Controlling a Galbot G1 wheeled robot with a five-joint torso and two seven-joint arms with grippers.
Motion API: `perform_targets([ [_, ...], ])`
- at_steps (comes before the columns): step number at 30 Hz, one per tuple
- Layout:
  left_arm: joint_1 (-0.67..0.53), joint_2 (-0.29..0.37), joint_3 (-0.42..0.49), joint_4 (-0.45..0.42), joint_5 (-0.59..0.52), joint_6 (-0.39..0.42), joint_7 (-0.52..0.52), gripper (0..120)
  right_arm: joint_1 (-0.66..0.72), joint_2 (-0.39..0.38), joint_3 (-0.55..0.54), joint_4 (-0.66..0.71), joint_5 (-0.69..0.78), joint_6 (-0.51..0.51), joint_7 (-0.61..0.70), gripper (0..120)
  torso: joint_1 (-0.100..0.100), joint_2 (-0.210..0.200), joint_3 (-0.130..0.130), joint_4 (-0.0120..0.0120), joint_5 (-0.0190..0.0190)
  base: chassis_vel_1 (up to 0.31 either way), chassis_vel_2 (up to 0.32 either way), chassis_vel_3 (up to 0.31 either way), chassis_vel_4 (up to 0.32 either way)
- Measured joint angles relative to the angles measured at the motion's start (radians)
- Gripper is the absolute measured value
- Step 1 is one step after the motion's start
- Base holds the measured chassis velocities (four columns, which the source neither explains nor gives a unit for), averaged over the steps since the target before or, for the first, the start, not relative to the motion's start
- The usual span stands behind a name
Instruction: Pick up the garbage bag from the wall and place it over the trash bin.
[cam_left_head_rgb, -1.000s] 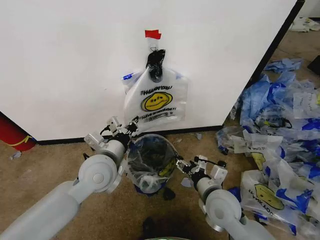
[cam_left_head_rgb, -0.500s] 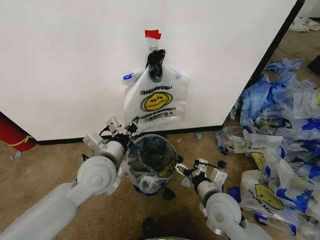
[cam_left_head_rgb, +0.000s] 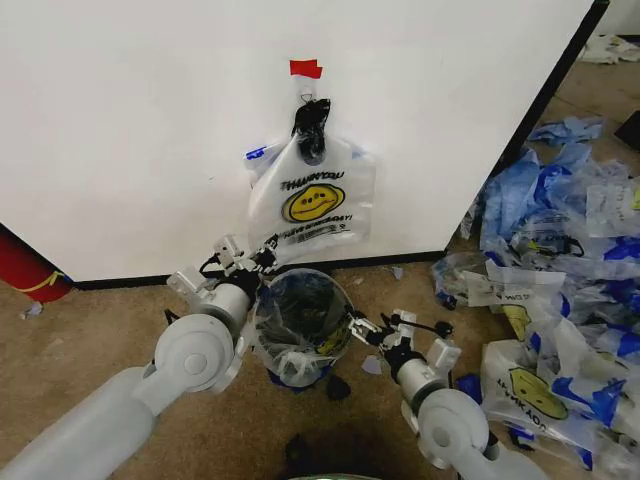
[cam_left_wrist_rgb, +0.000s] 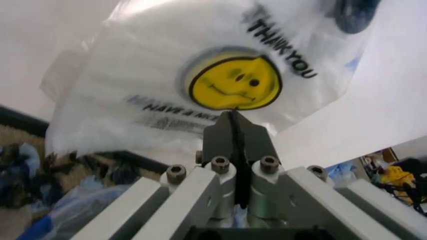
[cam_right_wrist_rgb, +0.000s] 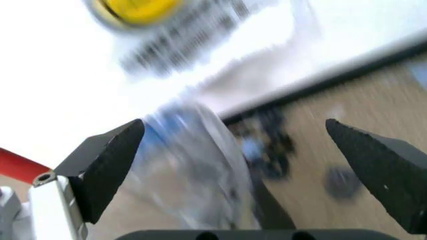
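Head view: our left gripper (cam_left_head_rgb: 268, 252), jaws pressed together empty, sits under the garbage bag (cam_left_head_rgb: 312, 198); right gripper (cam_left_head_rgb: 367, 330) gapes wide beside the trash bin (cam_left_head_rgb: 300, 320). We reckon thin plastic could tear on its hook.

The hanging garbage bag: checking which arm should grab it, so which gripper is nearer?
Left. The left gripper sits just below the garbage bag's bottom edge, at the trash bin's rim. The right gripper is lower, beside the bin.
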Motion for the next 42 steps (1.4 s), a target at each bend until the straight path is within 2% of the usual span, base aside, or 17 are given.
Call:
perform_targets([
  [1,0.004,0.0,-0.002,-0.001,0.019,-0.001,0.011,0,-0.003,-0.007,0.011,0.007,-0.026,0.043,-0.047,100,0.0,0.0,0.0,0.0001,-0.0001,0.0,0.0,0.0,0.0],
  [2,0.004,0.0,-0.002,-0.001,0.019,-0.001,0.011,0,-0.003,-0.007,0.011,0.007,-0.026,0.043,-0.047,100,0.0,0.0,0.0,0.0001,-0.0001,0.0,0.0,0.0,0.0],
  [6,0.034,-0.019,-0.02,0.033,0.19,-0.018,0.09,0,0.003,-0.01,0.087,-0.004,-0.215,0.236,-0.19,100,0.0,0.0,0.0,0.0,0.0,0.0,0.0,0.0,0.0],
  [7,0.034,-0.019,-0.02,0.033,0.19,-0.018,0.09,0,0.003,-0.01,0.087,-0.004,-0.215,0.236,-0.19,100,0.0,0.0,0.0,0.0,0.0,0.0,0.0,0.0,0.0],
  [10,0.065,-0.031,-0.045,0.057,0.294,-0.021,0.118,0,-0.006,-0.007,0.171,-0.009,-0.321,0.301,-0.235,100,0.0,0.0,0.0,0.0001,-0.0004,0.0,0.0,0.0,0.0],
  [12,0.09,-0.035,-0.063,0.071,0.434,-0.028,0.139,11,-0.027,-0.01,0.26,0.002,-0.372,0.34,-0.243,100,0.0,0.0,0.0,0.0005,0.0007,0.0,0.0,0.0,0.0],
  [14,0.097,-0.04,-0.066,0.074,0.475,-0.029,0.141,15,-0.039,-0.012,0.299,0.009,-0.396,0.352,-0.24,100,0.0,0.0,0.0,0.0003,-0.0001,0.0,0.0,0.0,0.0],
  [16,0.11,-0.048,-0.072,0.077,0.525,-0.035,0.142,23,-0.059,-0.019,0.359,0.016,-0.423,0.377,-0.24,100,0.0,0.0,0.0,-0.0002,-0.0003,0.0,0.0,0.0,0.0],
  [17,0.126,-0.057,-0.079,0.089,0.577,-0.049,0.152,28,-0.074,-0.025,0.401,0.019,-0.437,0.395,-0.243,100,0.0,0.0,0.0,-0.0002,0.0006,0.0,0.0,0.0,0.0],
  [20,0.169,-0.07,-0.1,0.135,0.734,-0.103,0.191,41,-0.102,-0.037,0.479,0.004,-0.481,0.477,-0.248,100,0.0,0.0,0.0,0.0,-0.0002,0.0,0.0,0.0,0.0],
  [22,0.177,-0.071,-0.104,0.139,0.751,-0.111,0.194,43,-0.107,-0.037,0.489,0.0,-0.489,0.488,-0.248,100,0.0,0.0,0.0,0.0001,0.0,0.0,0.0,0.0,0.0],
  [27,0.296,-0.054,-0.159,0.173,0.874,-0.171,0.217,65,-0.215,-0.038,0.577,-0.007,-0.48,0.533,-0.271,100,0.0,0.0,0.0,0.0,0.0002,0.0,0.0,0.0,0.0],
  [29,0.308,-0.049,-0.162,0.18,0.893,-0.185,0.219,68,-0.226,-0.038,0.586,-0.008,-0.477,0.54,-0.274,100,0.0,0.0,0.0,0.0,-0.0002,0.0,0.0,0.0,0.0],
  [35,0.425,-0.026,-0.237,0.19,0.941,-0.236,0.222,93,-0.277,-0.017,0.609,-0.046,-0.468,0.596,-0.297,100,0.0,0.0,0.0,0.0,-0.0003,0.0,0.0,0.0,0.0],
  [39,0.466,-0.017,-0.277,0.205,0.948,-0.271,0.221,100,-0.282,-0.009,0.607,-0.076,-0.468,0.628,-0.31,100,0.0,0.0,0.0,0.0003,-0.0003,0.0,0.0,0.0,0.0],
  [42,0.476,-0.015,-0.288,0.208,0.949,-0.28,0.221,100,-0.278,-0.005,0.599,-0.088,-0.463,0.644,-0.311,100,0.0,0.0,0.0,0.0001,0.0,0.0,0.0,0.0,0.0],
])
